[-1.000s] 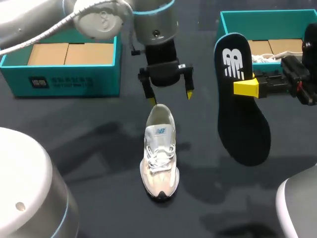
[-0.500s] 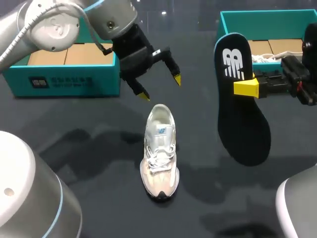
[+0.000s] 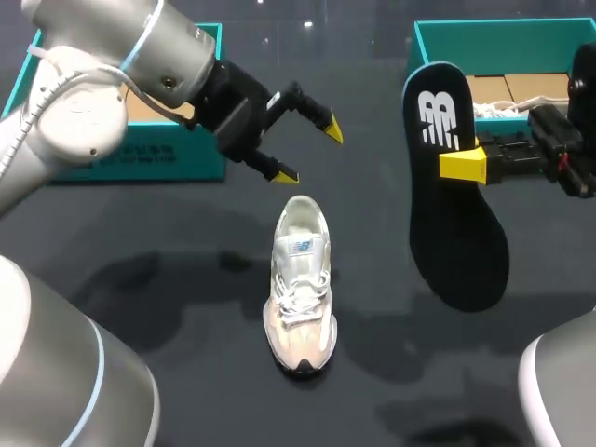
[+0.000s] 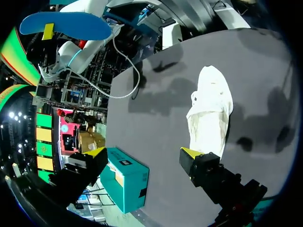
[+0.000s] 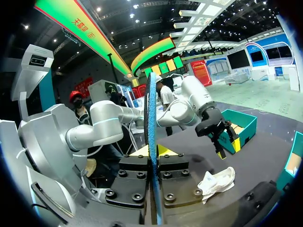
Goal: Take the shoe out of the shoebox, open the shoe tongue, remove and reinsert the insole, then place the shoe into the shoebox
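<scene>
A dark table seen from above. A pale running shoe (image 3: 301, 284) lies upright on its sole near the middle of the table, outside both boxes. Its long axis runs from 12 to 6 o'clock, with the toe at 6 and the heel opening at 12. The laces look loosened, though from this height it is hard to tell how far the tongue is pulled open.

The left gripper (image 3: 306, 151) hangs in the air just beyond the heel, at about 12 o'clock from the shoe. Its two yellow-tipped fingers are spread wide and hold nothing. It touches neither the shoe nor the teal shoebox (image 3: 209, 93) behind it at 10 o'clock.

At 3 o'clock from the shoe, well apart from it, the right gripper (image 3: 463, 165) is clamped on a dark insole (image 3: 453, 200), pinching one long edge from both faces. The insole is held off the table with its printed face toward the camera. Its heel end is at 12 and its broad forefoot at 6, so it lies roughly parallel to the shoe and points the same way. A second teal shoebox (image 3: 503, 33) stands at 1 o'clock, behind that arm.

The insole appears to be out and waiting to go back in. For that, the right arm would have to carry it toward 9 o'clock and feed the forefoot down through the heel opening. The left arm is the nearer one and is free to steady the shoe.
</scene>
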Available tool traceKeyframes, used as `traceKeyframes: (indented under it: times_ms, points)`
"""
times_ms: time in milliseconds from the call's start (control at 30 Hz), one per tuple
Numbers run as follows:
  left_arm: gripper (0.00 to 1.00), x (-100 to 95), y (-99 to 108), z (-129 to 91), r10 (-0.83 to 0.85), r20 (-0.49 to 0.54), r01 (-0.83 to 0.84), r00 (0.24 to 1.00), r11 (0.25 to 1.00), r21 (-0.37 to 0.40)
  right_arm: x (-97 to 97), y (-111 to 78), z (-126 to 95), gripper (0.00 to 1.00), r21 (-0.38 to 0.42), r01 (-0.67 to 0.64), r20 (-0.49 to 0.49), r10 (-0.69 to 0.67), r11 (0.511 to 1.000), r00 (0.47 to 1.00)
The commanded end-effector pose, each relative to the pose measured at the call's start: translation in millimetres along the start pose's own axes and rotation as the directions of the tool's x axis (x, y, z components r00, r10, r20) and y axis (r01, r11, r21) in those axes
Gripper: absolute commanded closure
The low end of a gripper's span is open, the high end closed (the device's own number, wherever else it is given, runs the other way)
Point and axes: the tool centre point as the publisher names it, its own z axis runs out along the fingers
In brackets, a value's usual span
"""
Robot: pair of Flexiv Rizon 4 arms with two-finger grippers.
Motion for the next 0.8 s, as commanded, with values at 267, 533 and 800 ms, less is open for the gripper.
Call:
traceKeyframes:
  times_ms: [267,533,800]
  points:
    - [0.00,-26.7,0.2,-13.8,0.091,0.311,-0.088,0.946,0.996,-0.021,3.3,-4.4,0.0,1.00,-0.006,-0.001,0.007,0.001,1.000,1.000]
    - [0.00,-36.1,-1.3,-17.8,0.122,0.430,-0.105,0.895,0.992,-0.063,3.3,-4.4,0.0,1.00,-0.006,-0.001,0.007,0.001,1.000,1.000]
    - [0.00,-36.4,3.1,-32.0,0.126,0.564,-0.079,0.816,0.991,-0.107,3.3,-4.4,0.0,1.00,-0.006,-0.001,0.007,0.001,1.000,1.000]
